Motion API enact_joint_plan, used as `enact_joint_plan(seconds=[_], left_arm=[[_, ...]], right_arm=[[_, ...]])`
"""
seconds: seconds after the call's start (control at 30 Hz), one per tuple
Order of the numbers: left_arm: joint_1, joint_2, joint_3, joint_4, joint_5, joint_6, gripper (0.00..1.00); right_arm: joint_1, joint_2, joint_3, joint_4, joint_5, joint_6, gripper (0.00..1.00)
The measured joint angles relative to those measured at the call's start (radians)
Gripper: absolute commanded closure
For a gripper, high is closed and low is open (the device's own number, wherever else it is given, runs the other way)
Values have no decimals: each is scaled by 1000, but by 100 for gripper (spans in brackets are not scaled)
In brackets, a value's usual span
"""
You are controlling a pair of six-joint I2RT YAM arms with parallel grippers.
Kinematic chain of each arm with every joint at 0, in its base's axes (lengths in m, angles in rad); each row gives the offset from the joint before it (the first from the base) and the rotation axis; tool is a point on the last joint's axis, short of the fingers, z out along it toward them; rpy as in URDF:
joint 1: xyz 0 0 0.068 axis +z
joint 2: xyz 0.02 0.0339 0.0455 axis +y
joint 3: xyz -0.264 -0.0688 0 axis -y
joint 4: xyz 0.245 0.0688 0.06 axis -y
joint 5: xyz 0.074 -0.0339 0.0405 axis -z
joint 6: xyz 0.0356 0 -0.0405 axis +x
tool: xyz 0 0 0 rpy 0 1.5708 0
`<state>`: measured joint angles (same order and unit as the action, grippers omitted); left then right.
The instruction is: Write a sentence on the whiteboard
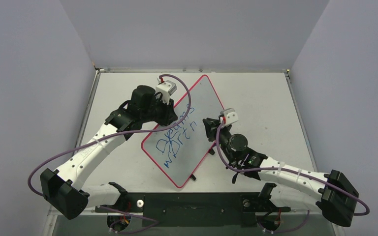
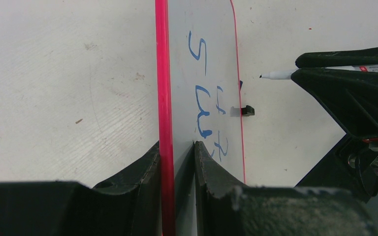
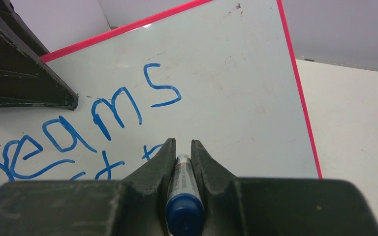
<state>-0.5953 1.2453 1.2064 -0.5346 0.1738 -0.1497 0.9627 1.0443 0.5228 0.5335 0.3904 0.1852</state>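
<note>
The whiteboard point(image 1: 200, 105) with its red-pink rim stands tilted in the middle of the table. My left gripper point(image 1: 170, 112) is shut on its upper left edge; in the left wrist view the jaws point(image 2: 176, 145) pinch the rim point(image 2: 161, 73). The sentence point(image 1: 176, 136) is blue scrawl in two lines, starting "Dreams" point(image 3: 113, 108). My right gripper point(image 1: 209, 129) is shut on a blue marker point(image 3: 184, 206), pointing at the board point(image 3: 236, 88). The marker tip point(image 2: 275, 75) hangs a short way off the board's surface.
A small black clip point(image 2: 246, 110) sits on the board's lower right edge, another near the bottom corner point(image 1: 193, 176). Grey walls close in the white table point(image 1: 261, 98) at the back and sides. Purple cables loop from both arms.
</note>
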Motion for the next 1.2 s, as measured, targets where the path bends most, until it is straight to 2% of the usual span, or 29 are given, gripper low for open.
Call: enact_joint_plan(seconds=[0.73,1.2], left_arm=[[0,0,0,0,0,0,100],[0,0,0,0,1,0,100]], right_arm=[[-36,-86,-44,-9,32,-48,100],[-164,-93,-83,63,-119,8,100]])
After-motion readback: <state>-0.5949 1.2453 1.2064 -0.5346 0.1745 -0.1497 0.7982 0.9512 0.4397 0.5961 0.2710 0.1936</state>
